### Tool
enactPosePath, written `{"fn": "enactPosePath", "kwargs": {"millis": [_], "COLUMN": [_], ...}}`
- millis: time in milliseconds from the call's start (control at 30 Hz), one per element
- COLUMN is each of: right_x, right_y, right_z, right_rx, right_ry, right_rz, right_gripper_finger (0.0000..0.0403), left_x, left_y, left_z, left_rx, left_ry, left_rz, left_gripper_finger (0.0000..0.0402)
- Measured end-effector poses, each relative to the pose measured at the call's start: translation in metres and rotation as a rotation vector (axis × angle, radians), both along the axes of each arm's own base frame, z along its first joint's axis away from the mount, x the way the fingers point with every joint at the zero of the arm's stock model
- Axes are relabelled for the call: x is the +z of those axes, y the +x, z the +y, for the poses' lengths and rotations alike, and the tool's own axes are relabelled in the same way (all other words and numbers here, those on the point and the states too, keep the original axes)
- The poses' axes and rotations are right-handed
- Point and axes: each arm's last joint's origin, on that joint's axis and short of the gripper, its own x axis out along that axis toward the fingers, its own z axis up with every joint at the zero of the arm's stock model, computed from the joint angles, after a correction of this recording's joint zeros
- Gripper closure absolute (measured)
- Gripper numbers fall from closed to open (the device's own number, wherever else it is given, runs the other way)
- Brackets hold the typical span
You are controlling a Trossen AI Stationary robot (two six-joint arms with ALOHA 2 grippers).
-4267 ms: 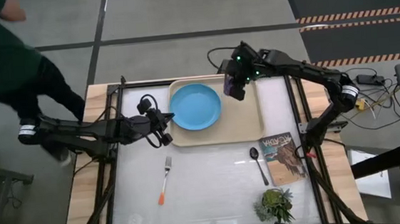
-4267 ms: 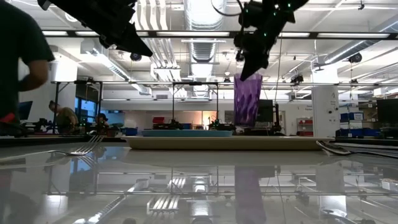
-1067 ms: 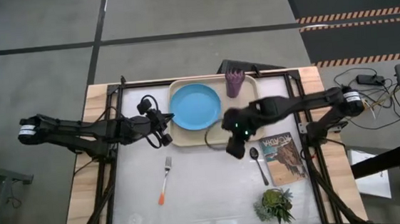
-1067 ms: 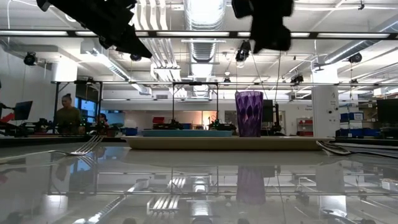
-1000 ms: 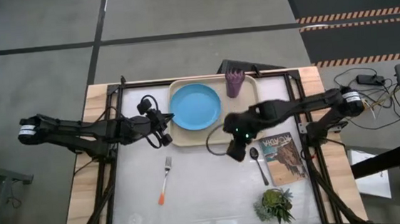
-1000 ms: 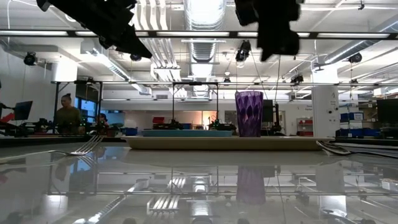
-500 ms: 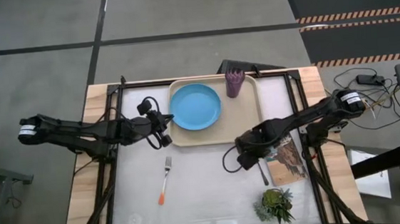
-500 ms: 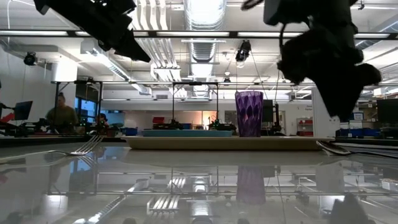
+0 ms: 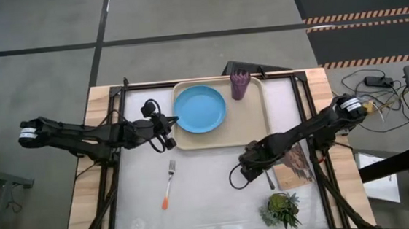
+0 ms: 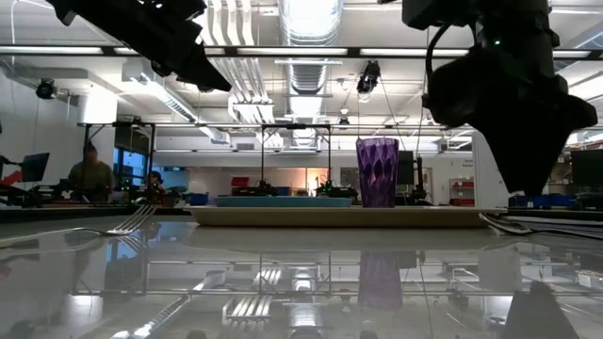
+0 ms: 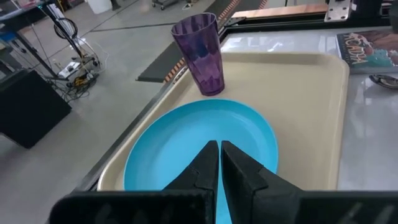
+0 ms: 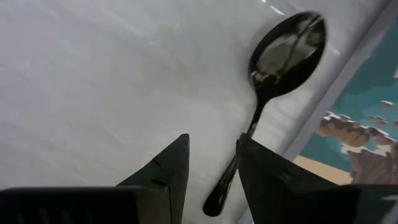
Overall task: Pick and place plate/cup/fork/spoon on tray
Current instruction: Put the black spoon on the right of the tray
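Note:
The cream tray [image 9: 256, 121] lies at the table's far middle. On it rest the light-blue plate [image 9: 200, 108] and the upright purple cup [image 9: 240, 84]. The orange-handled fork [image 9: 167, 183] lies flat on the table, near left of the tray. The dark spoon [image 12: 287, 46] lies flat beside the book. My right gripper [image 12: 212, 146] hangs open just above the spoon's handle [image 12: 233, 171], fingers on either side of it, clear of the table in the low view. My left gripper [image 9: 169, 128] waits shut at the tray's left rim, pointing at the plate [image 11: 205, 137].
A picture-covered book [image 9: 296, 162] lies right of the spoon, close to my right gripper. A small potted plant [image 9: 280, 209] stands near the table's front right. Bare table lies between the fork and the spoon.
My right gripper has gone from the tray's far right end toward the table's near edge and slightly right, and has come down over the spoon. It has opened. The cup has gone from my right gripper down onto the tray. The plate, fork and spoon have kept their places.

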Motion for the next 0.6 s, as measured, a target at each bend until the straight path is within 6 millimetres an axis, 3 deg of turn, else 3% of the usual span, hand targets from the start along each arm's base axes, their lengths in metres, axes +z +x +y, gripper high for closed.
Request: {"fn": "enactPosePath", "kwargs": {"millis": [200,600], "right_x": [-0.014,-0.028], "right_y": [-0.001,-0.013], "right_z": [0.009,0.005], "right_rx": [0.053,0.053], "right_ry": [-0.020,-0.089], "right_rz": [0.059,0.107], "right_gripper_finger": [0.0282,0.0282], "left_x": [-0.001,-0.001], "left_y": [0.000,0.000], "left_z": [0.000,0.000], "left_rx": [0.000,0.000], "left_ry": [0.000,0.000], "left_rz": [0.004,0.003], "left_gripper_finger": [0.0401,0.0401]}}
